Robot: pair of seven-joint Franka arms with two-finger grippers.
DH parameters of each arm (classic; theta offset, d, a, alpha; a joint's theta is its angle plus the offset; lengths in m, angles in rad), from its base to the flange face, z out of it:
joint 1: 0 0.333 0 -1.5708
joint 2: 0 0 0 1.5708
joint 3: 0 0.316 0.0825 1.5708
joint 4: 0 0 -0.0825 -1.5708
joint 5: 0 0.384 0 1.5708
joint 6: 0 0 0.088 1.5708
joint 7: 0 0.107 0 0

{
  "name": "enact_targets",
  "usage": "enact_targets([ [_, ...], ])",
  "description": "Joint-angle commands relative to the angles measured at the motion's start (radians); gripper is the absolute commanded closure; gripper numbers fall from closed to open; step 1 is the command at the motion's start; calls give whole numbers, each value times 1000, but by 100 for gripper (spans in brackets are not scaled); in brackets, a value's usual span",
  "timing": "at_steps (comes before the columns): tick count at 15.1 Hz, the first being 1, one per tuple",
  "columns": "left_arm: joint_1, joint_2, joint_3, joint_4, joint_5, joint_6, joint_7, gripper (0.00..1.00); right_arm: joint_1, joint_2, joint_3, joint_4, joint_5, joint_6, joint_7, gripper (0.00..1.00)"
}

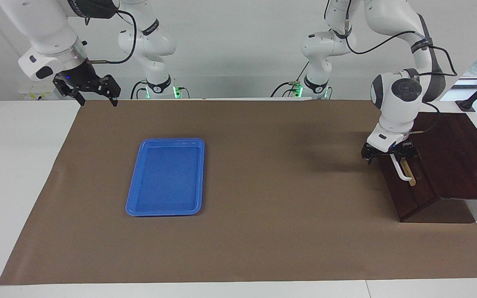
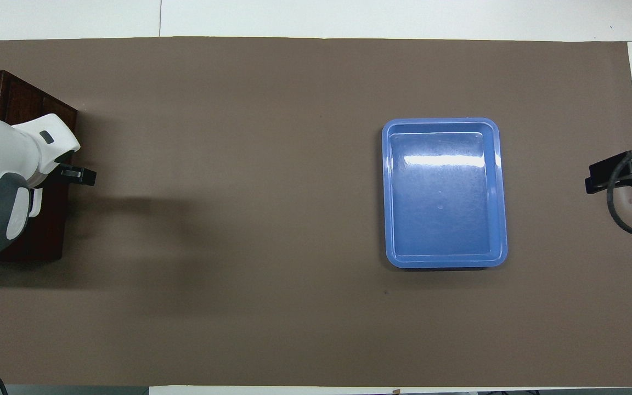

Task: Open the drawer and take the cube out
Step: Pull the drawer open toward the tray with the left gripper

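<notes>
A blue tray (image 1: 165,177) lies flat on the brown mat (image 1: 263,231)

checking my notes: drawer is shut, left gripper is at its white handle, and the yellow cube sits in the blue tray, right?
One thing is off: the blue tray is empty in the overhead view, and no cube shows anywhere. The drawer is shut, with the left gripper at its white handle.

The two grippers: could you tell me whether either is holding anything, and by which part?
Nothing is held. The left gripper stands open at the drawer's white handle; the right gripper waits open in the air.
</notes>
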Motion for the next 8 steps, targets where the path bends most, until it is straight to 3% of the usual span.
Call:
enact_targets([
  [1, 9, -6, -6, -31, 20, 42, 9, 0, 1, -11, -5, -8, 7, 0, -23, 0],
  [8, -60, -7, -9, -31, 18, 11, 3, 0, 1, -11, -5, -8, 7, 0, -23, 0],
])
